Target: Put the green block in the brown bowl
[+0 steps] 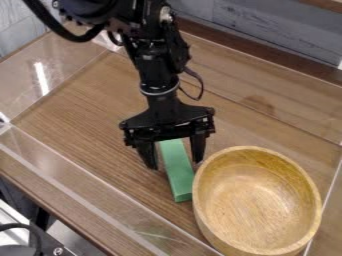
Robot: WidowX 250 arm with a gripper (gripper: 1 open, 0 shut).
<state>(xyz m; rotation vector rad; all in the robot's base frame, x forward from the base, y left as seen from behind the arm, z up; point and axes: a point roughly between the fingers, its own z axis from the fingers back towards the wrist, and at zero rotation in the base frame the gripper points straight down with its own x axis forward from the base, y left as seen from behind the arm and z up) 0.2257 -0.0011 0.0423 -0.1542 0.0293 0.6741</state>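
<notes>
The green block (pixel 178 172) lies flat on the wooden table, its long side pointing toward the camera, just left of the brown bowl (pixel 257 199). My gripper (pixel 171 153) hangs straight down over the block's far end, open, with one black finger on each side of it. The fingertips stand level with the block's top, and no squeeze on it shows. The bowl is a round, light wooden dish with a thick rim, empty, at the lower right. The block's near end almost touches the bowl's rim.
A clear plastic wall (pixel 80 185) runs along the table's front and left edges. Bare wood tabletop (pixel 94 110) spreads to the left and behind the arm. The black arm (pixel 154 55) rises toward the upper left.
</notes>
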